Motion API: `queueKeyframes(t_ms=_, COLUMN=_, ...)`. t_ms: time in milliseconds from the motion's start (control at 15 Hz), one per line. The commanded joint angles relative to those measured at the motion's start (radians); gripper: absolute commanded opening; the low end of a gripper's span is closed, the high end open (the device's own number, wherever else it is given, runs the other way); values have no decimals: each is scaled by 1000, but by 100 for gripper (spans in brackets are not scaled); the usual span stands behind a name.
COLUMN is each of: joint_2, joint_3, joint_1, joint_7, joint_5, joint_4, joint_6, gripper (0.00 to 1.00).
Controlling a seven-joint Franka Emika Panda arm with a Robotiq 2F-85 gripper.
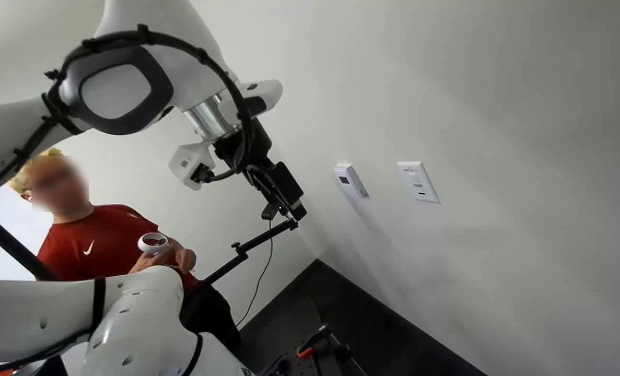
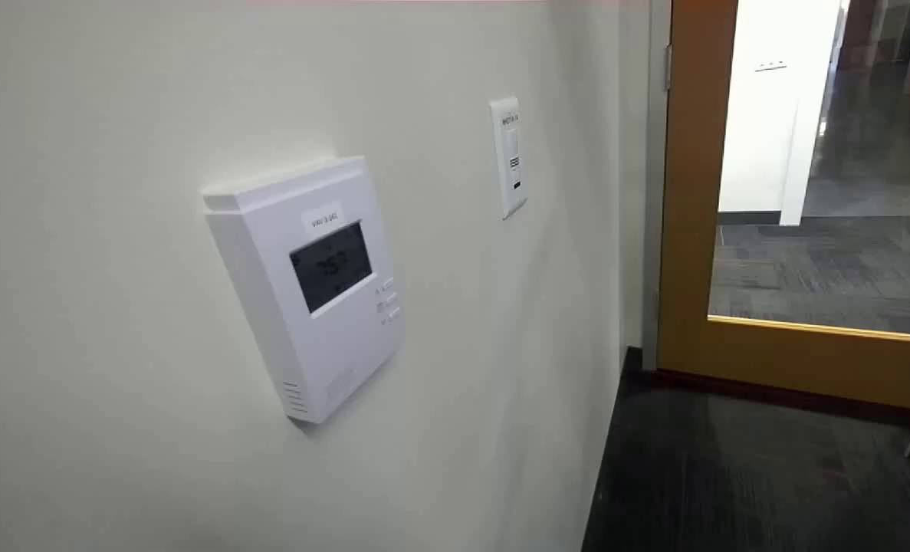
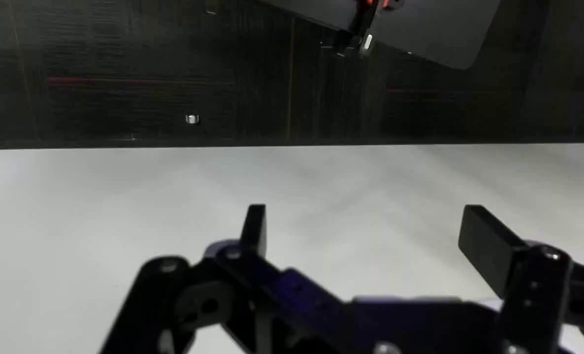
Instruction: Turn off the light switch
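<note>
The light switch (image 1: pixel 418 181) is a white wall plate with a slim toggle in its centre, mounted on the grey-white wall. It also shows in an exterior view (image 2: pixel 510 157), seen at a slant. My gripper (image 1: pixel 284 211) is in front of the wall, apart from the plate and to its left in that exterior view. In the wrist view the gripper (image 3: pixel 363 226) has its two black fingers wide apart with nothing between them. Bare wall shows beyond them. A pale edge peeks out at the lower right behind the gripper; I cannot tell what it is.
A white thermostat (image 1: pixel 350 180) with a dark display sits beside the switch; it is large in an exterior view (image 2: pixel 313 291). A black jointed stand (image 1: pixel 257 240) reaches up near my gripper. A person in red (image 1: pixel 101 245) stands behind the arm. A wood-framed door (image 2: pixel 684 230) stands beyond.
</note>
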Motion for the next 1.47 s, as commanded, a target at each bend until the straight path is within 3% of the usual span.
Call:
queueKeyframes(t_ms=0, joint_2=3, joint_3=10, joint_1=-12, joint_7=-7, joint_5=7, joint_4=2, joint_6=-2, gripper=100)
queueKeyframes(t_ms=400, joint_2=3, joint_3=10, joint_1=-12, joint_7=-7, joint_5=7, joint_4=2, joint_6=-2, gripper=100)
queueKeyframes(t_ms=667, joint_2=32, joint_3=29, joint_1=8, joint_7=-20, joint_5=5, joint_4=-30, joint_6=149, gripper=100)
queueKeyframes(t_ms=733, joint_2=51, joint_3=41, joint_1=16, joint_7=-18, joint_5=5, joint_4=-50, joint_6=235, gripper=100)
queueKeyframes(t_ms=800, joint_2=67, joint_3=51, joint_1=22, joint_7=-12, joint_5=4, joint_4=-65, joint_6=310, gripper=91)
queueKeyframes(t_ms=867, joint_2=90, joint_3=58, joint_1=30, joint_7=-10, joint_5=6, joint_4=-78, joint_6=383, gripper=74)
queueKeyframes(t_ms=1133, joint_2=213, joint_3=99, joint_1=56, joint_7=43, joint_5=29, joint_4=-113, joint_6=659, gripper=42)
queueKeyframes(t_ms=1400, joint_2=354, joint_3=156, joint_1=67, joint_7=134, joint_5=36, joint_4=-104, joint_6=865, gripper=12)
